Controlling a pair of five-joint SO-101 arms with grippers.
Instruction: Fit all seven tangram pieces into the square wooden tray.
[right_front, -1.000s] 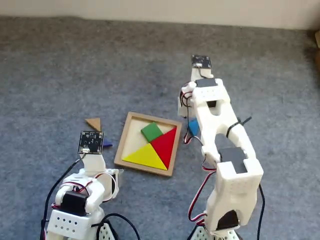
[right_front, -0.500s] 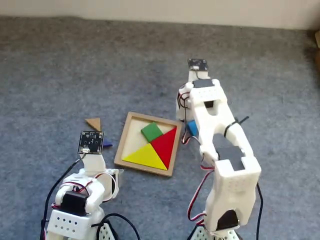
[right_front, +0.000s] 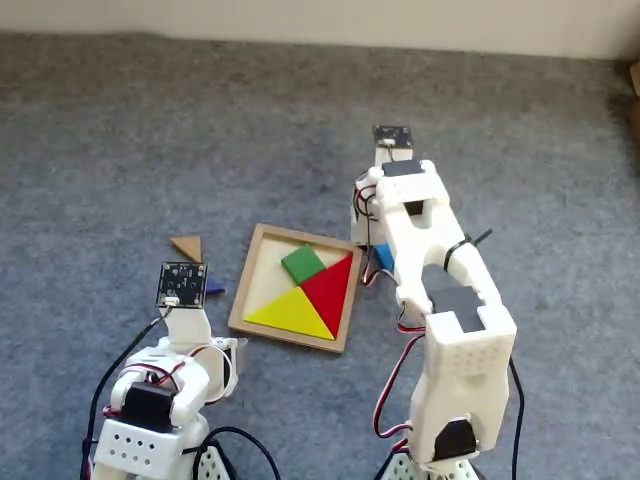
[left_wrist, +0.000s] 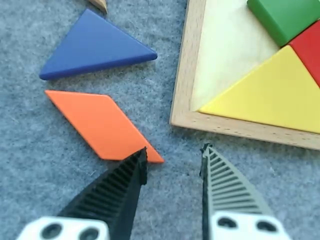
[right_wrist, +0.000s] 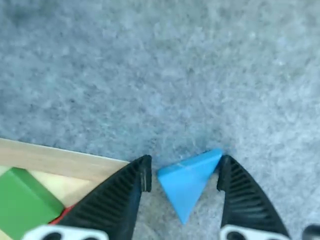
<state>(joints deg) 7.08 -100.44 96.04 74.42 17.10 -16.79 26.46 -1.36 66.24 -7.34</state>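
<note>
The square wooden tray holds a green square, a red triangle and a yellow triangle. My right gripper is open, its fingers on either side of a light blue triangle lying on the carpet just off the tray's rim. My left gripper is open low over the carpet, one fingertip at the corner of an orange parallelogram. A dark blue triangle lies beyond it, beside the tray's rim. A tan triangle rests left of the tray.
Grey carpet covers the whole floor. The right arm stretches along the tray's right side, over the light blue triangle. The left arm's base sits at the front left. A pale wall edge runs along the back.
The right arm has swung slightly left, toward the tray, and the light blue triangle shows a little less beneath it. The left arm has kept still.
</note>
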